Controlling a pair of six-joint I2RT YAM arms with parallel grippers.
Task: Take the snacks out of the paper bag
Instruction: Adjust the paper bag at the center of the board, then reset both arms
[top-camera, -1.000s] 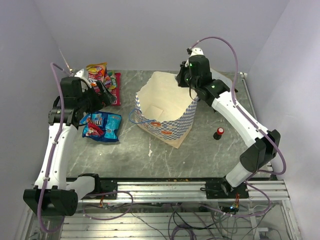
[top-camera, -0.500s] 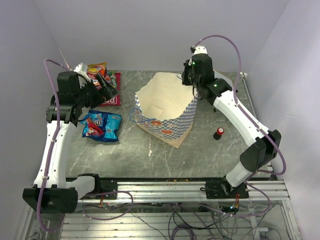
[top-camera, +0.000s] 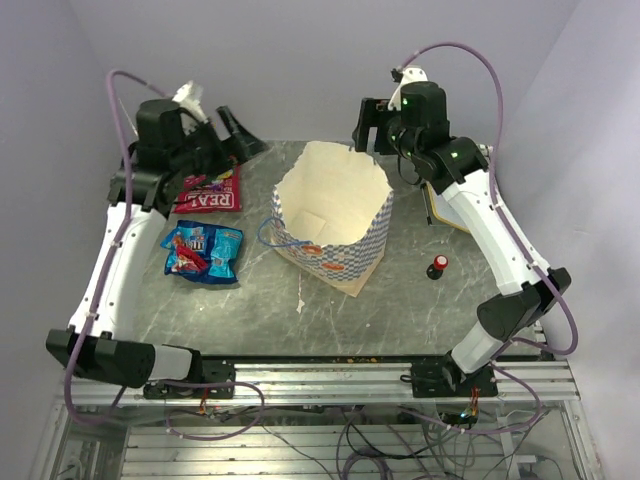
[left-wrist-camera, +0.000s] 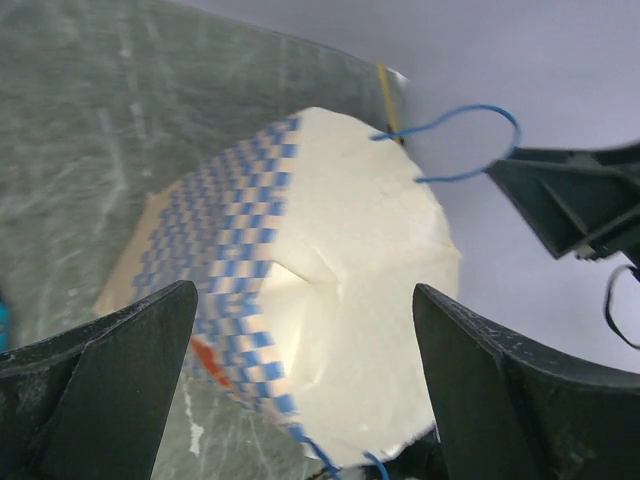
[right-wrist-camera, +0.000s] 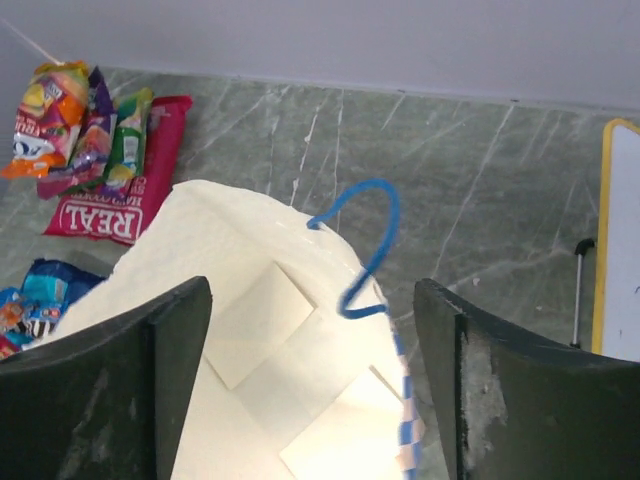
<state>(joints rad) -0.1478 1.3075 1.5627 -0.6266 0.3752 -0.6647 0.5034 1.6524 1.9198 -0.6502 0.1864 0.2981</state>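
Note:
The paper bag (top-camera: 345, 235) stands upright mid-table, blue-and-white checks outside, cream inside; no packet shows inside it. The snacks lie to its left: a red "REAL" packet (top-camera: 212, 193) and blue candy bags (top-camera: 203, 250). The right wrist view adds an orange packet (right-wrist-camera: 45, 95) and pink-purple bags (right-wrist-camera: 95, 135) beside the REAL packet (right-wrist-camera: 110, 200). My left gripper (top-camera: 233, 138) hangs open above the table's back left, facing the bag (left-wrist-camera: 340, 290). My right gripper (top-camera: 372, 128) is open above the bag's back rim, with the blue cord handle (right-wrist-camera: 368, 250) free between its fingers.
A small red-and-black knob (top-camera: 437, 266) stands to the right of the bag. A white board with a yellow edge (top-camera: 447, 208) lies at the back right, under the right arm. Purple walls close in the table on three sides.
My right gripper has opened and lifted off the bag's back rim. The left arm has risen from the snack pile and swung back toward the wall, open throughout.

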